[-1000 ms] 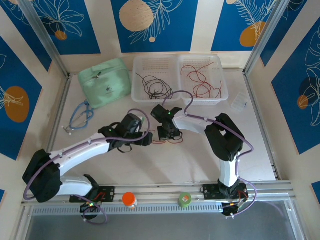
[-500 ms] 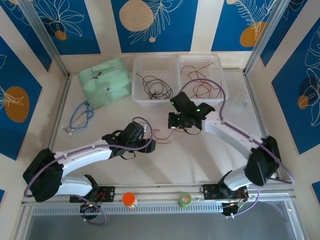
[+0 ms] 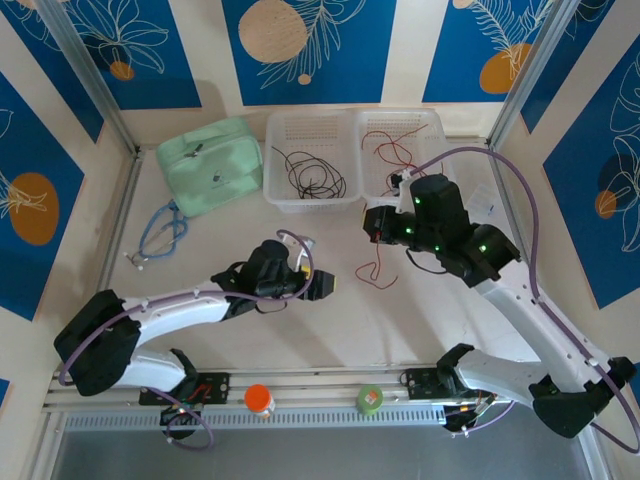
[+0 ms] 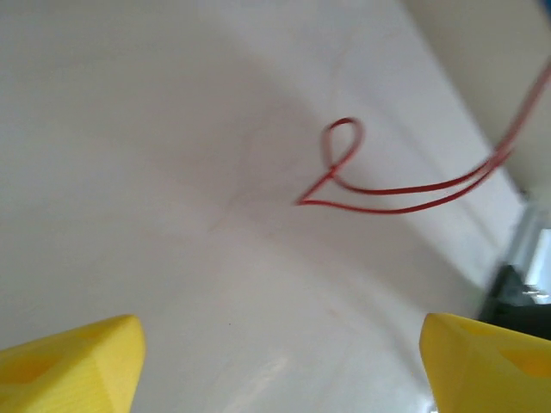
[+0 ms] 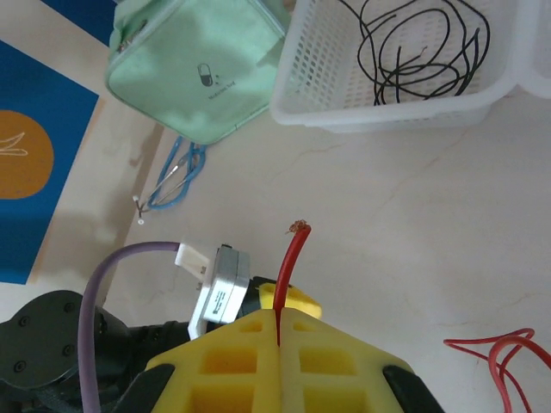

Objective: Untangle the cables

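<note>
Two arms reach over the table (image 3: 300, 345) in the overhead view. The left arm lies low, stretched from its base toward the middle. The left gripper (image 3: 322, 287) sits well in front of the white mesh basket (image 3: 300, 204), on the side nearer the bases, with its tips pointing right. The right arm swings out wide, its elbow far to the right of that basket. Its forearm comes back so that the right gripper (image 3: 378, 226) hangs just off the basket's near right corner. A red cable (image 3: 373, 268) dangles from it and curls onto the table in front of the basket. Black cables (image 3: 312, 172) lie coiled inside the basket. More red cables (image 3: 398, 152) lie in a twin basket (image 3: 425, 125) touching its right side. A mint-green pouch (image 3: 210, 165) sits just left of the basket, and a blue-grey looped cord (image 3: 163, 232) lies near the pouch, farther left still.

From the left wrist, the yellow fingertips (image 4: 73, 357) stand wide apart at the bottom corners, with bare table between them. Ahead, the red cable (image 4: 330, 175) makes a small loop, and two strands run off to the right.

From the right wrist, the yellow fingers (image 5: 250, 344) are pressed together and pinch the red cable (image 5: 291, 258), whose short end sticks up above them. Beyond it, the basket (image 5: 387, 99) with the black cables (image 5: 422, 52) is at upper right, with the pouch (image 5: 198, 69) to its left.
</note>
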Tool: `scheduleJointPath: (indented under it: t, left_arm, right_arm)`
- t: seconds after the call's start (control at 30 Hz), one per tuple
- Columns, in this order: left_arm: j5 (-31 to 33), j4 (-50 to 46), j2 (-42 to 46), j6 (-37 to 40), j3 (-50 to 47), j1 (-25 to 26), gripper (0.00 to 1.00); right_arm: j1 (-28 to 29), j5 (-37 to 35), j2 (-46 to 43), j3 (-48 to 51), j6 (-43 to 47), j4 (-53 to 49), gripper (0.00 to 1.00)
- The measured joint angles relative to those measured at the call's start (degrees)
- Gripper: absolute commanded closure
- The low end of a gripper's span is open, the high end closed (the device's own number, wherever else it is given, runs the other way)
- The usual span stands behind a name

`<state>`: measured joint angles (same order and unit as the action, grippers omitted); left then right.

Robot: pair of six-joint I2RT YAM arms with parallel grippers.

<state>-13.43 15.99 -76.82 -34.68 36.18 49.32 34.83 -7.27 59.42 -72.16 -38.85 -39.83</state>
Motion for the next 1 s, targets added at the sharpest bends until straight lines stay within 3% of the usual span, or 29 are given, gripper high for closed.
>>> scheduleJointPath:
  t: [0.17, 0.3, 1.0]
  left_arm:
    - [-6.6, 10.7, -1.9, 0.0, -1.1, 0.6, 0.1]
    - [-7.8, 15.3, -4.4, 0.7, -1.2, 1.0, 0.1]
    - [-5.9, 19.3, -6.2, 5.0, -1.2, 1.0, 0.12]
  right_arm:
    - [-0.6, -0.1, -2.3, 0.0, -0.7, 0.9, 1.0]
    - [-0.7, 0.1, -2.6, -0.2, -1.2, 2.1, 1.0]
    - [-0.6, 0.2, -3.0, -5.5, -2.1, 6.1, 1.0]
